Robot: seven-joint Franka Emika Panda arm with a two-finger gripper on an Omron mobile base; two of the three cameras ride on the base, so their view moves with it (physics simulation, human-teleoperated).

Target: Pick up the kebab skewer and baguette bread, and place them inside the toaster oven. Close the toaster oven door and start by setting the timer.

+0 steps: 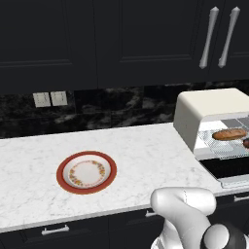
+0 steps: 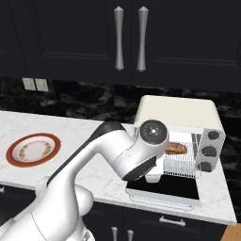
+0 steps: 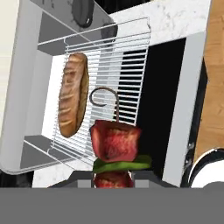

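Over the open toaster oven (image 3: 26, 87), the jaws grip the kebab skewer (image 3: 116, 146), apparently next to set it on the rack beside the baguette bread (image 3: 73, 94).

The toaster oven (image 1: 204, 109) has a smooth matt cream shell, with a thin metal wire rack (image 3: 127, 65) inside. The baguette bread (image 3: 73, 99) looks rough and crusty; the kebab skewer (image 3: 114, 146) chunks glisten. The table (image 1: 146, 155) is polished white marble.
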